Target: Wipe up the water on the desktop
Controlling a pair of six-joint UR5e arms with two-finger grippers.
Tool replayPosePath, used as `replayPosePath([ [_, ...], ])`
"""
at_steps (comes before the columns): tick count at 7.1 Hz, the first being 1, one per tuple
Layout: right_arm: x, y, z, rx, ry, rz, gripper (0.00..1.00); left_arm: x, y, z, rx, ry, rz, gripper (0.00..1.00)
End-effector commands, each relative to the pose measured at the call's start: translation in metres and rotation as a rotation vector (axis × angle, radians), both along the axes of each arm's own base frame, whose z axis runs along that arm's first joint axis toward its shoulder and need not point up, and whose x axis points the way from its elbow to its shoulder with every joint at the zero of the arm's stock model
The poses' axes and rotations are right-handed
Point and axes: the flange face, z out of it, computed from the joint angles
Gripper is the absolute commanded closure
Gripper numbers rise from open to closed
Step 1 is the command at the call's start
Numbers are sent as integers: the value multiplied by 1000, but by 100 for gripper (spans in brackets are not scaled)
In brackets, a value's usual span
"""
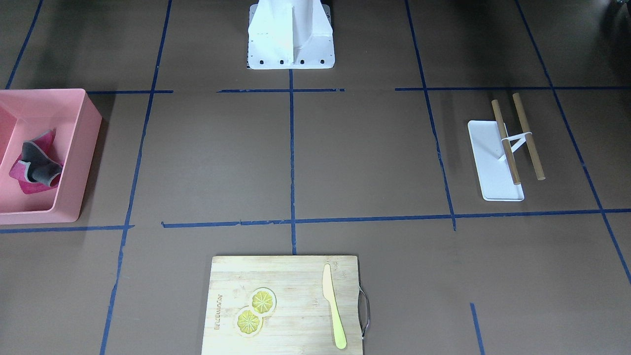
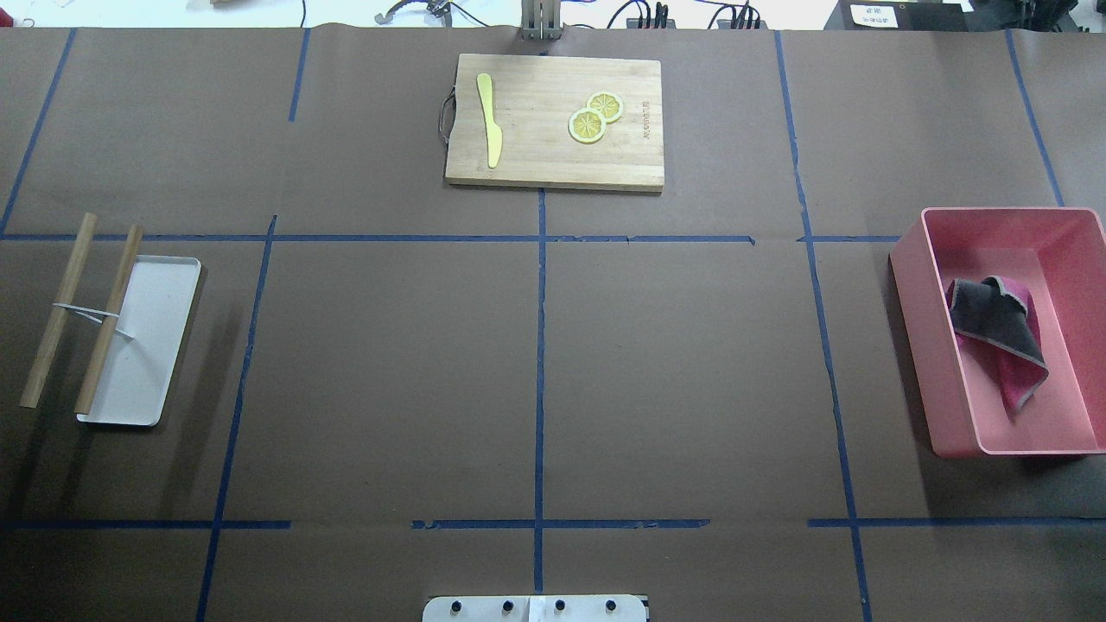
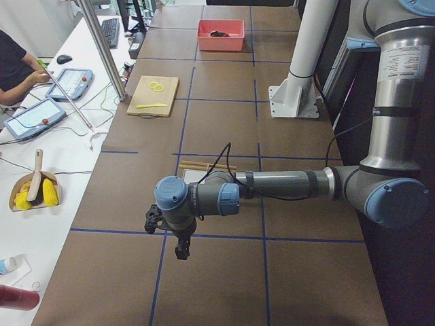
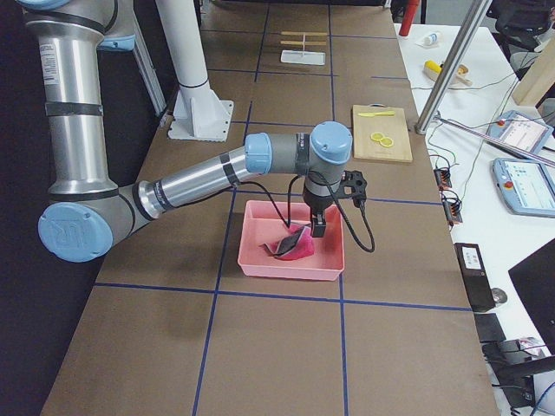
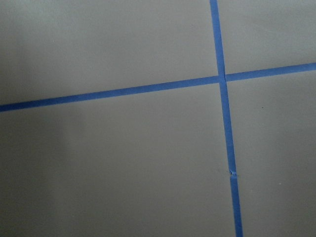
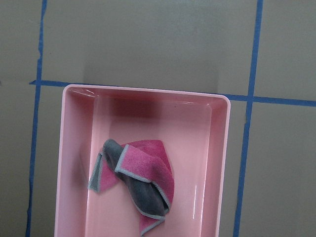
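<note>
The desktop (image 2: 389, 371) is a dark-brown surface crossed by blue tape lines; no water shows on it in any view. A pink-and-grey cloth (image 2: 994, 337) lies crumpled in a pink bin (image 2: 937, 363) at the robot's right end. In the exterior right view my right gripper (image 4: 317, 227) hangs just above that cloth (image 4: 293, 244); it is open. The right wrist view looks straight down on the cloth (image 6: 138, 180). My left gripper (image 3: 178, 238) hovers over bare desktop (image 5: 148, 163) at the left end; it is open too.
A bamboo cutting board (image 2: 553, 121) with a yellow knife and two lemon slices lies at the far middle. A white tray (image 2: 143, 345) with a two-bar wooden rack sits at the left. The robot base (image 1: 291, 39) stands mid-table. A person sits at a side desk (image 3: 13, 68).
</note>
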Motion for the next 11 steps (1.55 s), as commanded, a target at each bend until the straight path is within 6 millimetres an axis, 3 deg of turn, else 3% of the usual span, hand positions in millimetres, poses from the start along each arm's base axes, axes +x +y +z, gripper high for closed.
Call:
replayPosePath([
  [1, 17, 2, 1, 52, 1, 32, 0, 1, 3, -2, -26, 44, -21, 0],
  [2, 19, 16, 28, 15, 8, 32, 0, 1, 1, -6, -17, 44, -21, 0],
  [5, 39, 10, 137, 50, 6, 81, 0, 1, -3, -9, -7, 41, -21, 0],
  [7, 40, 18, 166, -7, 4, 86, 0, 1, -4, -11, -2, 43, -21, 0],
  [11, 39, 33, 181, -47, 2, 87, 0, 1, -5, -11, 0, 41, -20, 0],
])
